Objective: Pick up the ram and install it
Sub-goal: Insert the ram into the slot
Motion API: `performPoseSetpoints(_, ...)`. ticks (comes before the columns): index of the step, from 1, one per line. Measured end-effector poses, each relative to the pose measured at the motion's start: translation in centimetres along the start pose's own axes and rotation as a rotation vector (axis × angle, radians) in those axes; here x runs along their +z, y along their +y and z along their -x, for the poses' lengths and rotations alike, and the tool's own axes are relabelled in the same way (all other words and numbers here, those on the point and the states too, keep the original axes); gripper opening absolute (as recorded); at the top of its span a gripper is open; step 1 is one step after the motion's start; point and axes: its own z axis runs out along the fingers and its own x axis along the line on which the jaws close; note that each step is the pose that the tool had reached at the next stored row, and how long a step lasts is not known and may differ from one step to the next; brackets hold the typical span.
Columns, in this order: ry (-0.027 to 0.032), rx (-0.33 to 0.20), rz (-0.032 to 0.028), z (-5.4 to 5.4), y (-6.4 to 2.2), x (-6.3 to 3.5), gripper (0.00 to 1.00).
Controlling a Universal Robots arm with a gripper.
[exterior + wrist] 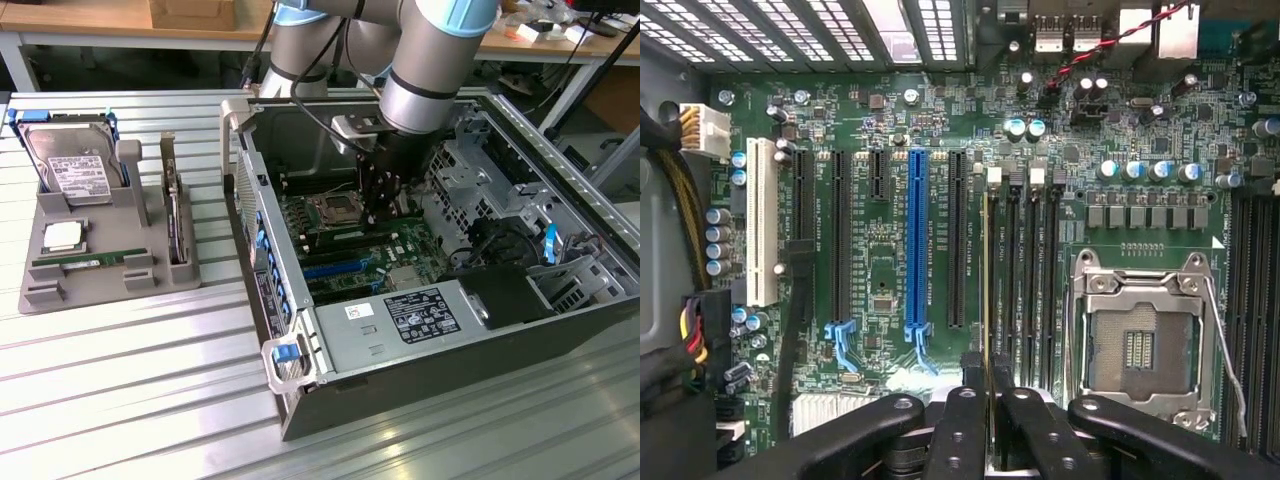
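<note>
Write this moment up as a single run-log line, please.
claw: shut on ram, edge-on | position: over memory slots beside empty CPU socket | seated: cannot tell

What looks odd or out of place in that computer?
Nothing looks broken or spilled. One oddity: the processor socket looks empty, while a square silver chip lies in the grey tray outside the case.
</note>
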Motion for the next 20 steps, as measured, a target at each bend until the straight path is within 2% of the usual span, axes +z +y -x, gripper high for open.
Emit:
performPoseSetpoints(7, -0.0001, 0.003, 0.0001, 0.2, 0.31, 0.55, 0.13)
performPoseSetpoints(11, -0.0015, 0.037, 0.0019, 0.4, 0.30, 0.72, 0.13)
performPoseSetpoints(20, -0.0015, 0.038, 0.0020, 0.5, 0.34, 1.14, 0.13)
